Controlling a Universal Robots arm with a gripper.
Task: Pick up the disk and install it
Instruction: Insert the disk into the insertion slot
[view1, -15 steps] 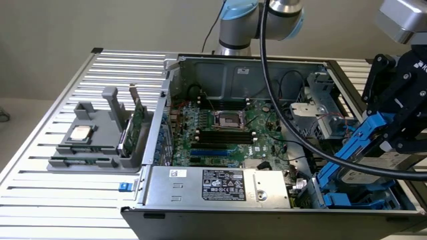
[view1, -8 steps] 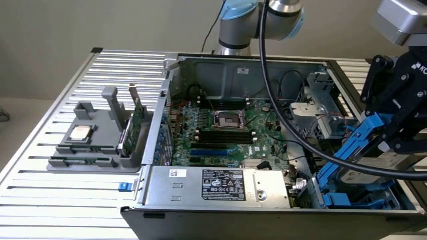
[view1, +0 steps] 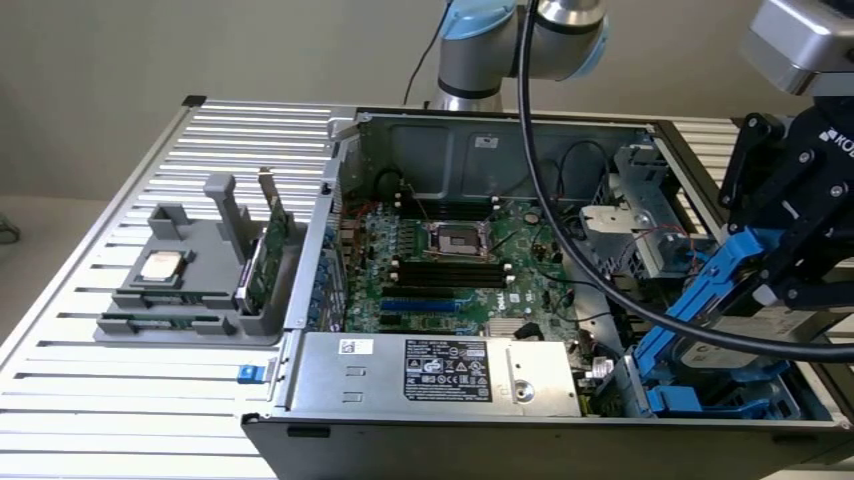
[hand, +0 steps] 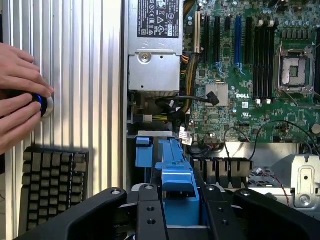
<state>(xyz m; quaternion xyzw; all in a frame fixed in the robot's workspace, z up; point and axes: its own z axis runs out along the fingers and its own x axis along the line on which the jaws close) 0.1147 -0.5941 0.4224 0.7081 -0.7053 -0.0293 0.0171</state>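
The disk (view1: 710, 295), a silver drive in a blue plastic carrier, hangs tilted at the exterior view's right. It is above the blue drive bay (view1: 701, 402) in the front corner of the open computer case (view1: 534, 440). My black gripper (view1: 781, 275) is shut on the disk's upper end. In the wrist view the blue carrier (hand: 180, 192) sits clamped between my gripper's (hand: 181, 215) two black fingers (hand: 149, 210). Its far end points down toward the bay beside the motherboard (hand: 250, 75).
A silver power supply (view1: 441, 370) fills the case's front. A grey holder (view1: 187, 300) on the slatted table holds a CPU chip (view1: 160, 265) and a green card (view1: 274, 250). A thick black cable (view1: 554, 210) crosses the case. A person's hands (hand: 20, 95) and a keyboard (hand: 50, 185) lie beside the case.
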